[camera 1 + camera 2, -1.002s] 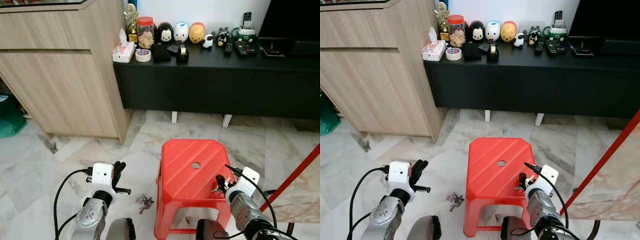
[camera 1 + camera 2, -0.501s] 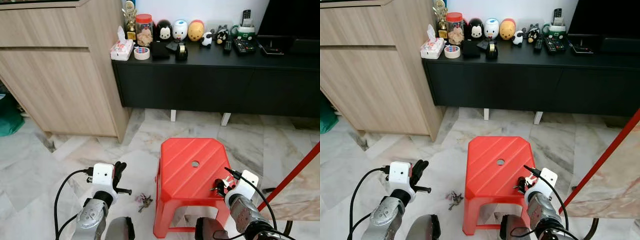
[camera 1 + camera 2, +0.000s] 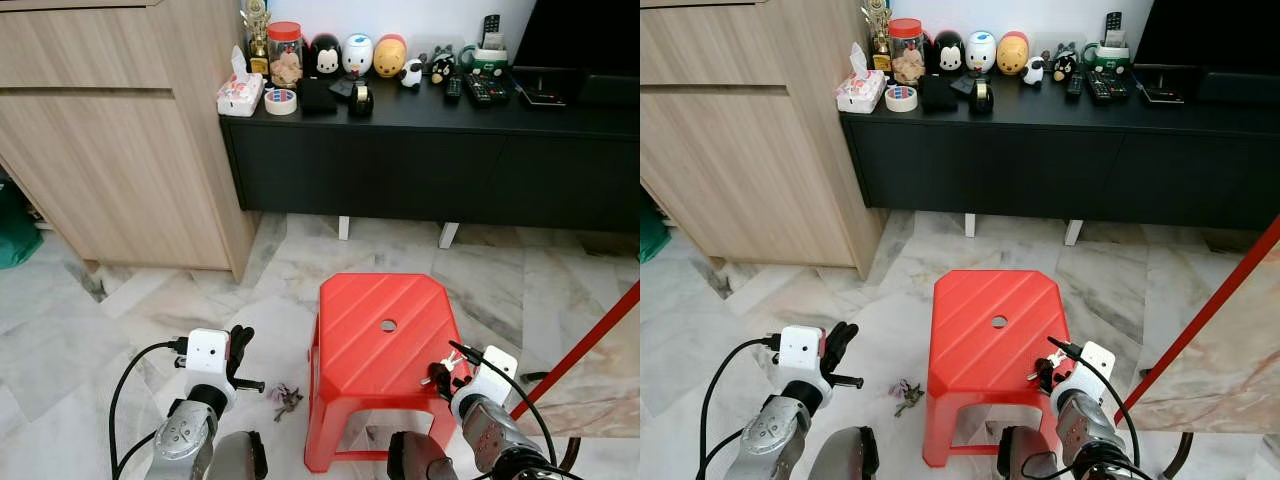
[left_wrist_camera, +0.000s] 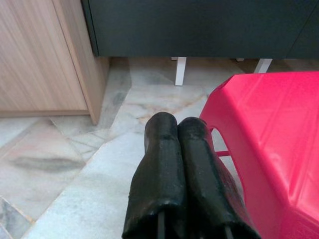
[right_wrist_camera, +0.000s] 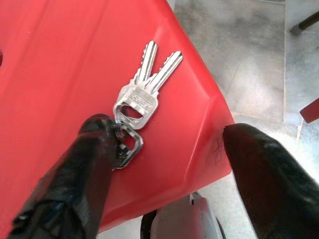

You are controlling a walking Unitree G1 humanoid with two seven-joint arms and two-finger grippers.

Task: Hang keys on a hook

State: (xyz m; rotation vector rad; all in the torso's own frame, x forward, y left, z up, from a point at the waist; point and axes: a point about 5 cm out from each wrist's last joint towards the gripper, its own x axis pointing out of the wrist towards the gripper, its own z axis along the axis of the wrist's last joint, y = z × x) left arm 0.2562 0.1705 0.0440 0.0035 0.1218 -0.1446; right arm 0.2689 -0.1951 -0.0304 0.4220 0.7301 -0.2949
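My right hand (image 5: 164, 164) hangs over the near right corner of the red stool (image 3: 385, 340), its two black fingers (image 5: 75, 174) spread wide. A small bunch of silver keys (image 5: 144, 84) lies on the stool top close to that corner, and the ring of the bunch sits against the tip of one finger; the other finger stands well apart, out past the stool's edge over the marble floor (image 3: 150, 300). The keys lie flat, blades fanned apart and pointing away from my wrist, only a short way in from the rim where the red top rolls down into the leg.

My left hand (image 4: 182, 179) is held low beside the stool's left side, fingers pressed together with nothing between them, pointing toward the gap between the wooden cabinet (image 3: 110, 140) and the stool. A second, darker bunch of keys (image 3: 286, 400) lies on the floor between my left arm and the stool's left leg.

Ahead, open marble floor runs from the stool to the long black table (image 3: 430, 150), which stands on short white legs and carries a row of jars, figurines and remote controls. A red bar (image 3: 585, 345) slants across the floor at my right, near the stool's right side.
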